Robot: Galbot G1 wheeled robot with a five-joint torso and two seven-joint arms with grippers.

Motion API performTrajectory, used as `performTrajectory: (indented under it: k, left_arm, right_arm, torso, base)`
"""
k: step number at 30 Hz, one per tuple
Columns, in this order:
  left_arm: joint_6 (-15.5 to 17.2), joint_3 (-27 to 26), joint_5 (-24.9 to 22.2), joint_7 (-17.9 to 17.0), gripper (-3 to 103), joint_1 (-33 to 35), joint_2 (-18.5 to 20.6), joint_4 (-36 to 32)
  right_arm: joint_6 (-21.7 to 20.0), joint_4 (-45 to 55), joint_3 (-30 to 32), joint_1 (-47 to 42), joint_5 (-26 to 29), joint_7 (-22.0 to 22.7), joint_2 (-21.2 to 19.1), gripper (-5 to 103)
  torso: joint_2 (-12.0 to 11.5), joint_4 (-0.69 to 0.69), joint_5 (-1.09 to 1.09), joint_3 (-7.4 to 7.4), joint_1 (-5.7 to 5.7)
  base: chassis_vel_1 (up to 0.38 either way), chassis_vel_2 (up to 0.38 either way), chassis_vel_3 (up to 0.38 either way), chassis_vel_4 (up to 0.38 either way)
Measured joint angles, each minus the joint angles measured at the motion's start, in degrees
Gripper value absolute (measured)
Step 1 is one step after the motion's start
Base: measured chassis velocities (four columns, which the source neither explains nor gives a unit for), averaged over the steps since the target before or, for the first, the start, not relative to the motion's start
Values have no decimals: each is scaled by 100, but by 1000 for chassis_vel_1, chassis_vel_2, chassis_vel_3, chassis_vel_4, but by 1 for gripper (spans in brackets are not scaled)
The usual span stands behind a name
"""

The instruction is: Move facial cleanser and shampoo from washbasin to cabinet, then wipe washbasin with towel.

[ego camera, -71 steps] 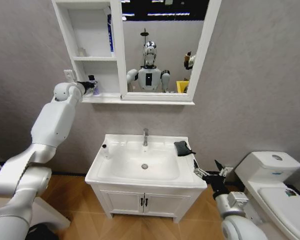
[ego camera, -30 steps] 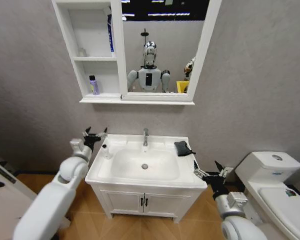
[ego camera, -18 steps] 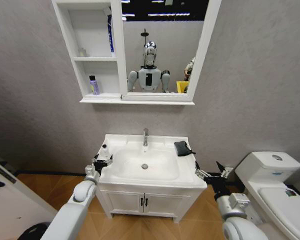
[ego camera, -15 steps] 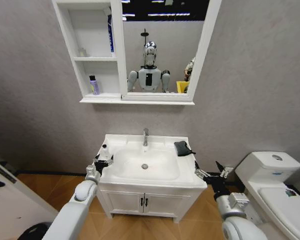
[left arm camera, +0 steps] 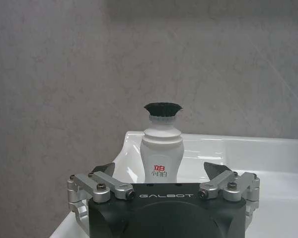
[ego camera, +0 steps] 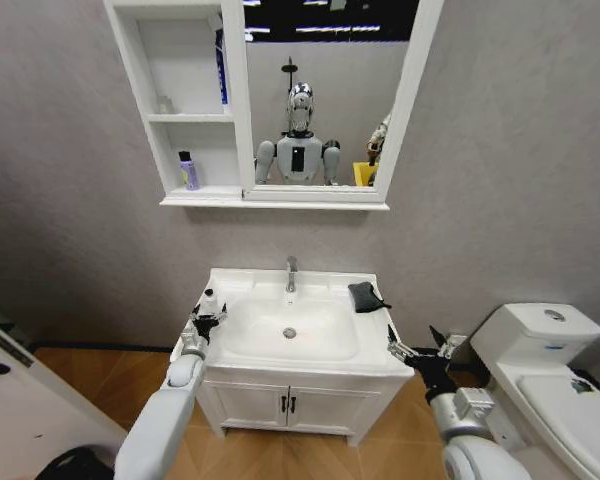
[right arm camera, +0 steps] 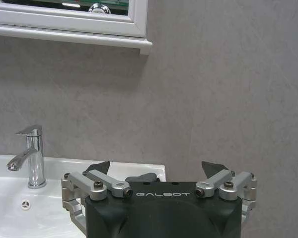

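Black-tipped and spread wide, the fingers of the left gripper (left arm camera: 159,171) stand either side of a small white bottle with a dark cap (left arm camera: 162,148), which sits upright on the rear left corner of the washbasin (ego camera: 280,358), left of the chrome tap (ego camera: 291,273). Nothing is gripped yet; the bottle stands just ahead of the open fingers, roughly centred between them, so the step in hand appears to be picking up the second toiletry. Done well, the approach would run straight in until the bottle's waist sits between the pads, closing below the flared cap and square to the body so the light bottle neither tips nor slides toward the bowl. Above the washbasin, the cabinet (ego camera: 152,120) already holds a small purple bottle (ego camera: 187,171) on its lowest shelf. Right of the tap, the dark towel (ego camera: 366,296) lies crumpled on the washbasin's rear right corner. Off the washbasin's front right corner the right gripper (ego camera: 416,352) waits, its fingers likewise spread and holding nothing, between the washbasin and the white toilet (ego camera: 552,370).
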Motion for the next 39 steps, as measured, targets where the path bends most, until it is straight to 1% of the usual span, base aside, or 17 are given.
performTrajectory:
  k: [6, 7, 8, 10, 12, 15, 24, 26, 27, 29, 30, 32, 33, 35, 36, 37, 39]
  left_arm:
    - [502, -26, 71, -12, 77, 129, 220, -369]
    - [502, -26, 71, -12, 77, 129, 220, -369]
    - [579, -23, 67, -12, 67, 137, 259, -456]
    - [596, -18, 63, -12, 67, 134, 267, -486]
    - [655, 8, 20, -12, 50, 98, 271, -549]
    - [709, 29, -1, 8, 42, 62, 244, -555]
    - [1006, 30, -47, -6, 41, 154, 291, -969]
    - [1526, 1, -279, -286, 41, 260, 490, -1732]
    - [1526, 1, -279, -286, 41, 260, 490, -1732]
    - [2251, -35, -733, -881, 41, 311, 898, -2956]
    - [2251, -35, -733, -881, 41, 311, 898, -2956]
    - [3129, 27, -1589, -1588, 41, 57, 1387, -4159]
    - [3129, 27, -1589, -1588, 41, 57, 1387, -4159]
    - [3990, 262, -2846, -2176, 41, -650, 1929, -4848]
    - [3990, 262, -2846, -2176, 41, -650, 1929, -4848]
    - [4273, 402, -3424, -2362, 41, -1187, 2162, -4919]
    - [4422, 545, -3785, -2467, 41, -1724, 2302, -4821]
  right_arm:
    - [38, -44, -1, -22, -27, 2, 38, 100]
    - [38, -44, -1, -22, -27, 2, 38, 100]
    - [57, -56, -2, -27, -36, 2, 51, 100]
    - [64, -59, -3, -29, -40, 2, 58, 100]
    - [71, -62, -13, -35, -46, 2, 75, 100]
    - [72, -60, -13, -29, -46, 2, 80, 100]
    - [72, -31, 27, -12, -26, 25, 79, 100]
    - [72, -19, 27, -19, -23, 35, 88, 100]
    - [72, -19, 27, -19, -23, 35, 88, 100]
    - [72, -18, 25, -17, -23, 45, 91, 100]
    - [72, -18, 25, -17, -23, 45, 91, 100]
    - [60, -24, -9, 21, -25, 46, 93, 100]
    - [60, -24, -9, 21, -25, 46, 93, 100]
    - [22, -31, -45, 77, -30, 46, 98, 100]
    - [22, -31, -45, 77, -30, 46, 98, 100]
    - [2, -31, -58, 101, -33, 46, 97, 100]
    - [-11, -22, -73, 105, -34, 46, 95, 100]
  torso:
    - [-1, 6, -2, 1, 1]
    - [-1, 6, -2, 1, 1]
    - [-1, 5, -1, 1, 0]
    - [-1, 3, -1, 1, 0]
    - [-1, 2, -1, 1, 0]
    - [-1, 2, -1, 1, 0]
    - [-1, 2, -3, 2, 1]
    - [-1, 2, -2, 0, 1]
    - [-1, 2, -2, 0, 1]
    - [-1, 6, -2, 0, 1]
    - [-1, 6, -2, 0, 1]
    - [0, 6, 0, 0, 0]
    - [0, 6, 0, 0, 0]
    - [1, 1, 0, -1, -1]
    - [1, 1, 0, -1, -1]
    - [1, 2, 0, 0, -1]
    - [0, 2, -2, 0, 0]
  base:
    - [0, 0, 0, 0]
    - [0, 0, 0, 0]
    - [0, 0, 0, 0]
    - [0, 0, 0, 0]
    - [0, 0, 0, 0]
    - [0, 0, 0, 0]
    - [0, 0, 0, 0]
    - [0, 0, 0, 0]
    - [0, 0, 0, 0]
    - [0, 0, 0, 0]
    - [0, 0, 0, 0]
    - [0, 0, 0, 0]
    - [0, 0, 0, 0]
    - [0, 0, 0, 0]
    - [0, 0, 0, 0]
    - [0, 0, 0, 0]
    - [0, 0, 0, 0]
